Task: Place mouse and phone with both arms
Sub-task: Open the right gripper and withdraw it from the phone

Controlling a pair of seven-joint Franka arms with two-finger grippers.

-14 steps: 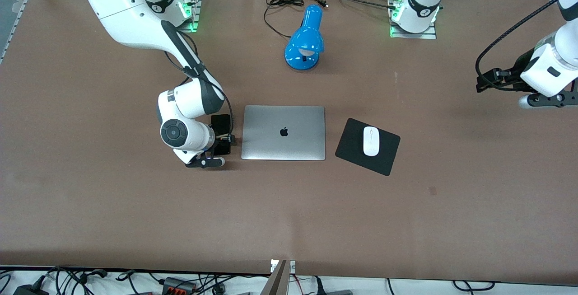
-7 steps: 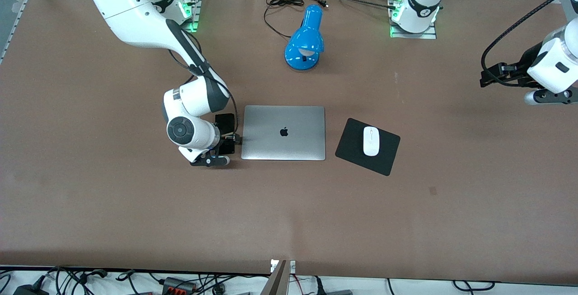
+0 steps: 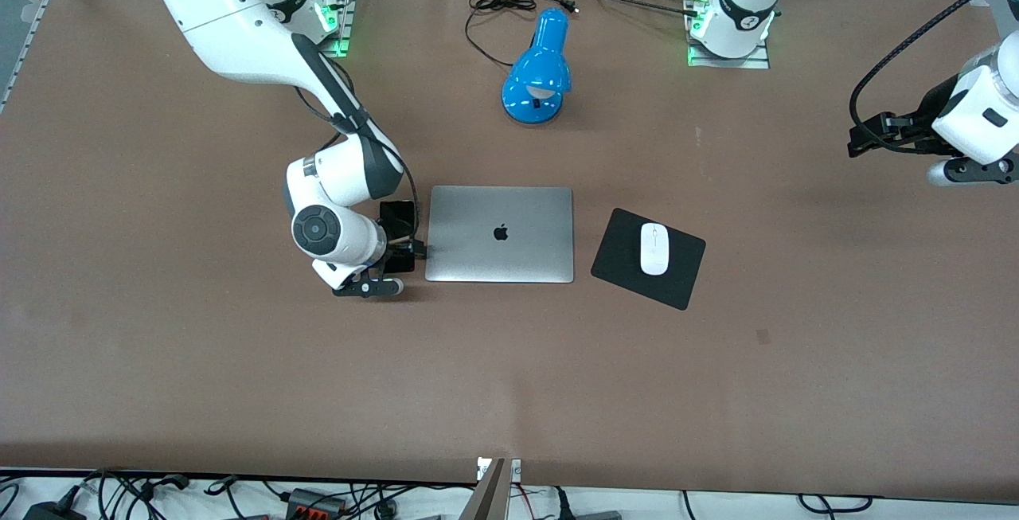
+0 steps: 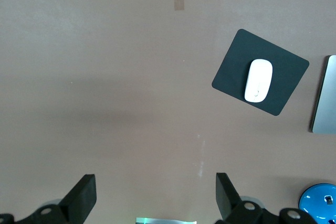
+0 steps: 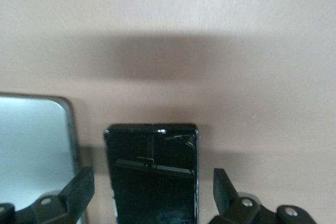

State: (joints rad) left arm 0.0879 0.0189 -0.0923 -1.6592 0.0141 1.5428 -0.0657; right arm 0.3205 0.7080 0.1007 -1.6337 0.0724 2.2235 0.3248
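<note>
— So, where do we find the slim black glossy phone (image 3: 397,235)?

— We see it left of centre in the front view, lying flat on the brown worktop (image 3: 239,361), just beside the closed silver laptop (image 3: 500,234), toward the right arm's end. The right gripper (image 3: 396,243) hangs low over it. In the right wrist view the phone (image 5: 153,174) sits between the two black fingers (image 5: 79,190), which stand apart on either side of it without touching, so we read those jaws as released.

— And the small white oval mouse (image 3: 654,248)?

— We see it right of centre in the front view, resting on the black square mouse pad (image 3: 648,258), which sits at a slant just beside the laptop, toward the left arm's end. The left wrist view shows the same mouse (image 4: 259,80) on its pad (image 4: 260,72), upper right of that frame.

— What about the left gripper (image 3: 868,138)?

— We find it at the right edge of the front view, up over bare worktop, well apart from the mouse. Its fingers (image 4: 81,198) are spread wide with nothing between them; that arm waits.

— Anything else?

— We note a blue desk lamp (image 3: 539,70), upper centre, with its black cord (image 3: 497,14) coiled near the bases.
</note>
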